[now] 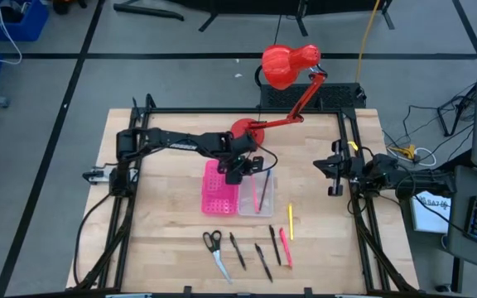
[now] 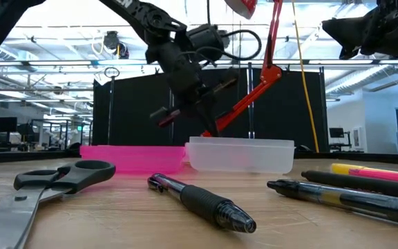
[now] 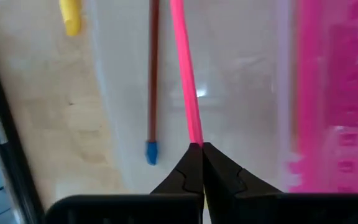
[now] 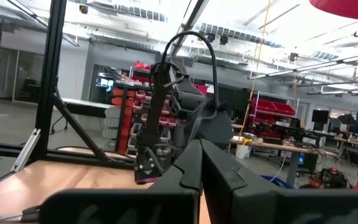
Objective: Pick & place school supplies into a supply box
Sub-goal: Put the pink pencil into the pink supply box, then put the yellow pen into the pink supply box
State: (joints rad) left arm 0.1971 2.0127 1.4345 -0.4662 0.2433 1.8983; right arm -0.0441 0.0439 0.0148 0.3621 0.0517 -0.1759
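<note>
Pencils are the job here: a pink pencil [image 3: 185, 74] is clamped at its end in the left gripper [image 3: 201, 149] over the box's clear tray [image 1: 255, 204], beside a red-brown pencil [image 3: 153, 68] lying inside. Scissors [image 1: 214, 247] and pens [image 1: 250, 252] lie on the table [image 1: 156, 240] near its front edge. The right gripper [image 1: 334, 175] waits at the table's right side, fingers together.

Pale, matt wood grain is seen across the bench [image 1: 321, 240]. Frosted, translucent plastic is shown by the tray [image 2: 240, 155], and glossy pink plastic by the lid [image 1: 214, 190].

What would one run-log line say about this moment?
left gripper: shut on pink pencil, above clear tray | red-brown pencil: in tray | right gripper: shut, parked at right edge | scissors: on table
</note>
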